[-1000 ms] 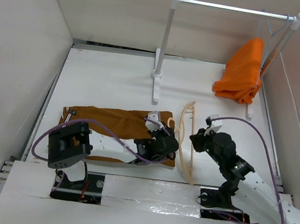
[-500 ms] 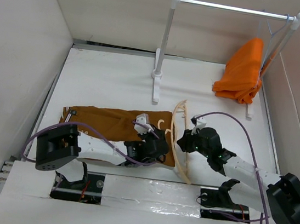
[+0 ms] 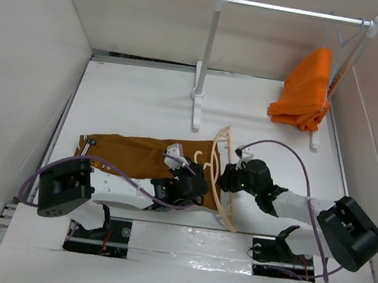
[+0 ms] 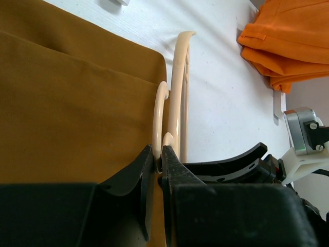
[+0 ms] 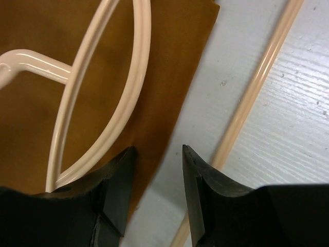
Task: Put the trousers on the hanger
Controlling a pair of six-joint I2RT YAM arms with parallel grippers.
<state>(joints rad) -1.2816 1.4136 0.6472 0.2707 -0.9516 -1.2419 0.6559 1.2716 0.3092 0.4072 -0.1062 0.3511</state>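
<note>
White worktop (image 3: 132,99) | left pincer (image 4: 158,154) clamps hanger (image 4: 177,77) hook | right pincer (image 5: 158,154) half-open at trousers (image 5: 175,51) edge | next I must pinch that edge

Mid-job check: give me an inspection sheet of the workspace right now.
Surface: white table, no debris seen.
Job's things: trousers lying flat; hanger held up at their right end, hook over the cloth.
Clutter: orange garment hanging at the right end of the rack.
Grippers: left gripper shut on the hanger by its hook; right gripper open over the trouser edge.
Cables: purple cables loop off both arms; no snag seen.
Surroundings: plain walls on three sides.
</note>
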